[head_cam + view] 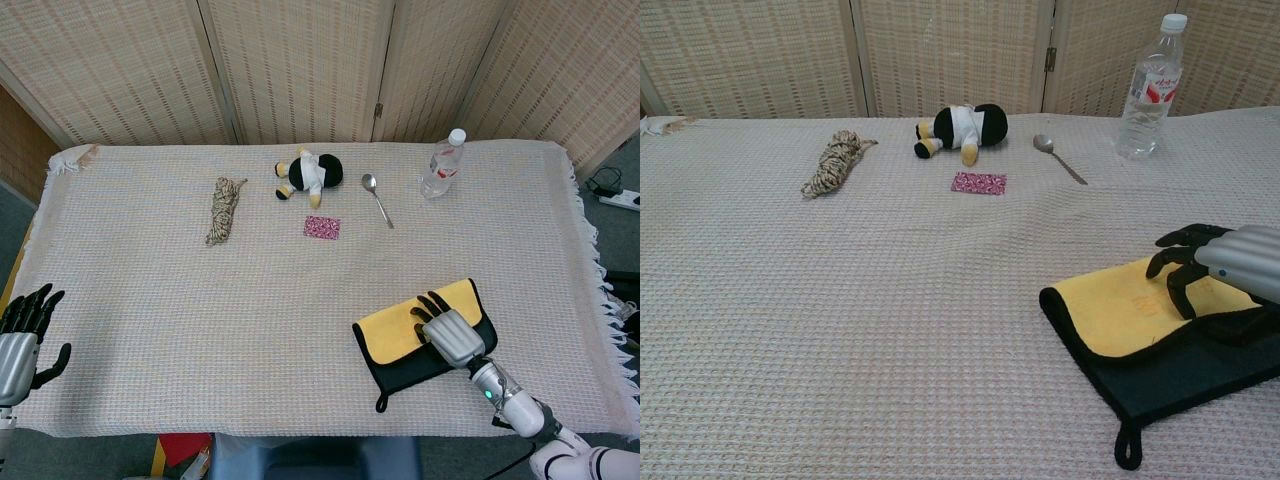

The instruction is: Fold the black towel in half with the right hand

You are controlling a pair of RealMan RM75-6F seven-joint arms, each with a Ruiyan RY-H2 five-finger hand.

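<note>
The black towel point(400, 368) lies at the near right of the table, with its far part turned over toward me so the yellow underside point(1120, 315) faces up. My right hand point(452, 332) rests on the folded-over layer and grips its edge, fingers curled down over the yellow face point(1215, 265). A black strip point(1180, 375) of the lower layer shows along the near side, with a hanging loop point(1127, 445) at its corner. My left hand point(22, 335) hangs off the table's near left edge, fingers apart and holding nothing.
Along the far side lie a rope bundle point(226, 208), a black-and-white plush toy point(310, 175), a small pink packet point(322, 227), a spoon point(377, 198) and a water bottle point(442, 165). A woven cloth point(200, 300) covers the table.
</note>
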